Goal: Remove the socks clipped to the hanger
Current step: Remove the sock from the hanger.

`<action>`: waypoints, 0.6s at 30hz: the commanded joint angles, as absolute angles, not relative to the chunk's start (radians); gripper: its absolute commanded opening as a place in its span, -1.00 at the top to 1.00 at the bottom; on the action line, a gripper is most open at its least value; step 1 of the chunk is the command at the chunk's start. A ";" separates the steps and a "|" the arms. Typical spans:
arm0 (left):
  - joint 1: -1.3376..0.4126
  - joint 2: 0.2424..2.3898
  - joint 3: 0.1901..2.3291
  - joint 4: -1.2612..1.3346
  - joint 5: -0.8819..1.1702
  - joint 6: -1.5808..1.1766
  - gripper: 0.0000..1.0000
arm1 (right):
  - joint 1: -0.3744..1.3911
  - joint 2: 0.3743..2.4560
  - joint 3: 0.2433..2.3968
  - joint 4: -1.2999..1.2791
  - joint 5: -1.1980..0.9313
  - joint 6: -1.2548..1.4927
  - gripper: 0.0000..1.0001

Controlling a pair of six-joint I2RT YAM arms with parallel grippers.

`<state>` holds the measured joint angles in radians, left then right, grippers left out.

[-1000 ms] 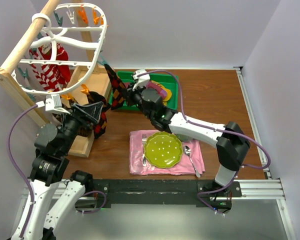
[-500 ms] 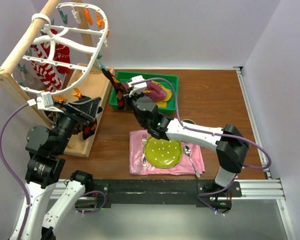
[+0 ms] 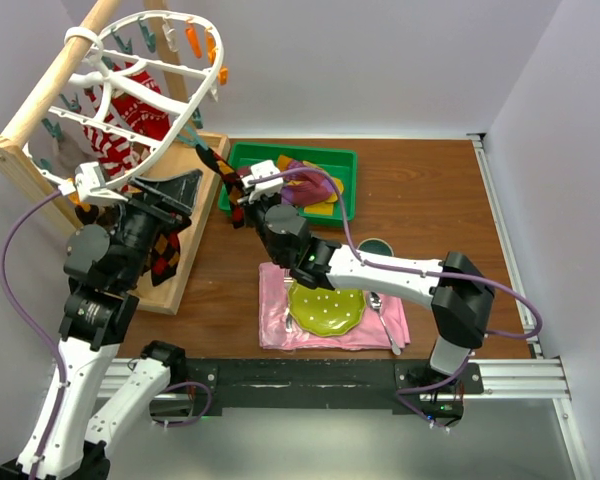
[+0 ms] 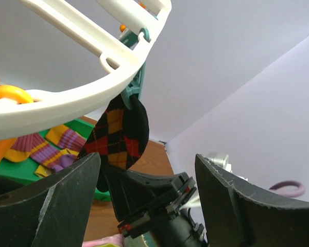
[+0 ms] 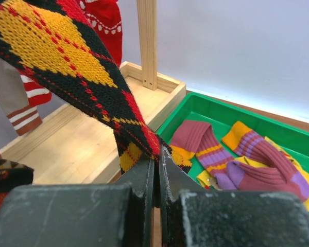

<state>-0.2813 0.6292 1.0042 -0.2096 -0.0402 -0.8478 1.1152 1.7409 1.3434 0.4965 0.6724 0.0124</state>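
right wrist: argyle sock (image 5: 62,54) pinched in right gripper (image 5: 157,153), seemingly taut.

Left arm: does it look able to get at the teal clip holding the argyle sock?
Probably yes. The left gripper is open and aimed up at the teal clip with nothing between. The right gripper pinches the argyle sock lower down, and the hanger rim sits above the clip, not across it.

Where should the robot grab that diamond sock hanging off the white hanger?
Pinch the diamond sock at its loose lower end, below the teal clip pinning its top to the white hanger, coming from underneath on the green tray side. It is a flat, thin strip there, easy to close across. The right pincer is shut on it at that spot.
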 commanded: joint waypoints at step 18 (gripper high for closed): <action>-0.276 0.765 1.086 -0.054 -0.167 -0.900 -0.51 | 1.203 1.790 1.419 0.647 0.816 -0.189 1.00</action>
